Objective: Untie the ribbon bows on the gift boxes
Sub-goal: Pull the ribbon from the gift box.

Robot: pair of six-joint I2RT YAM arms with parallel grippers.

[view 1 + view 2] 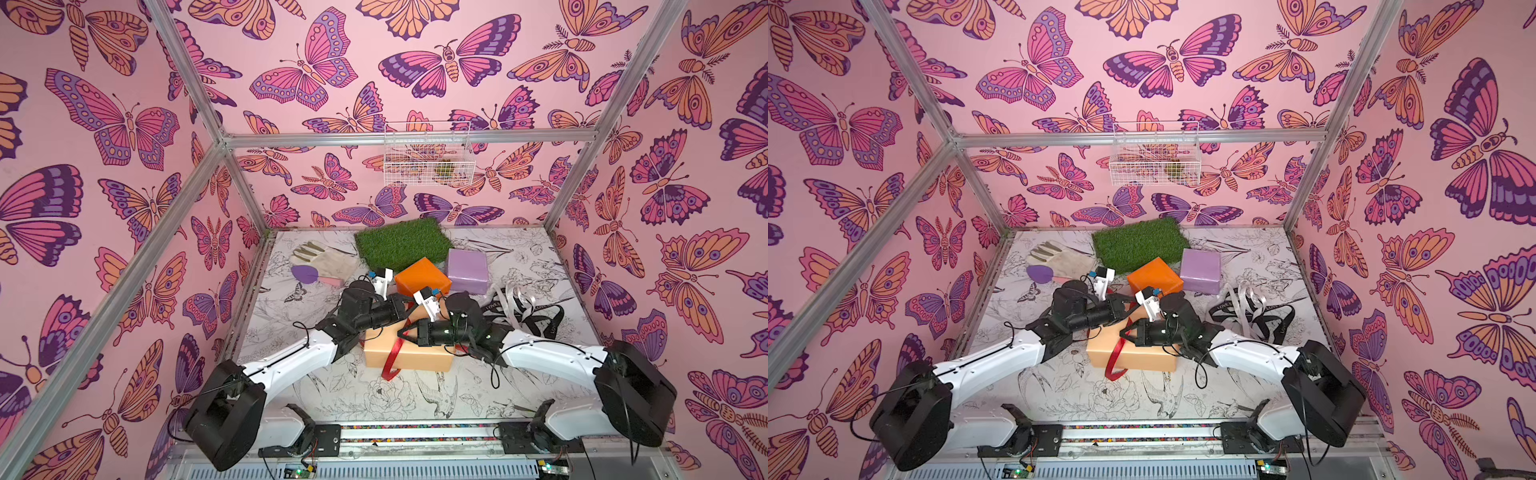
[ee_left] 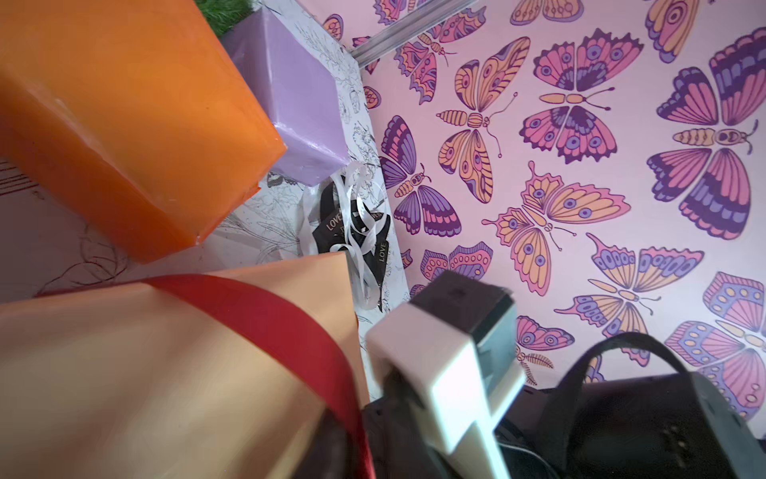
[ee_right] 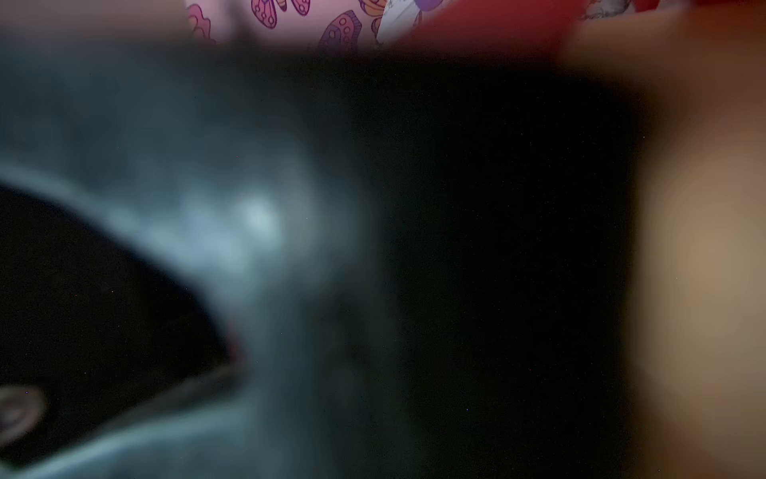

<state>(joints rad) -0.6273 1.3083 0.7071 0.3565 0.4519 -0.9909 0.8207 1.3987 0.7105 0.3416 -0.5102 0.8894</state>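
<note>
The large peach-tan gift box [image 1: 419, 353] lies mid-table with the red ribbon [image 1: 392, 359] draped loosely over it, one end hanging down its front. My right gripper [image 1: 402, 336] reaches in over the box top and is shut on that ribbon. My left gripper [image 1: 406, 308] hovers at the box's far edge. In the left wrist view the red ribbon [image 2: 290, 315] runs between its parted, blurred jaws. The orange box [image 1: 422, 276] and lilac box [image 1: 467, 270] stand bare behind. The black lettered ribbon [image 1: 544, 322] and white ribbon [image 1: 517, 297] lie loose in a heap at the right. The right wrist view is blocked by a dark blur.
A green turf mat [image 1: 401, 243] lies at the back, with a pale glove [image 1: 324, 257] and a purple trowel [image 1: 305, 274] to its left. A white wire basket [image 1: 428, 153] hangs on the back wall. Butterfly-papered walls close in three sides.
</note>
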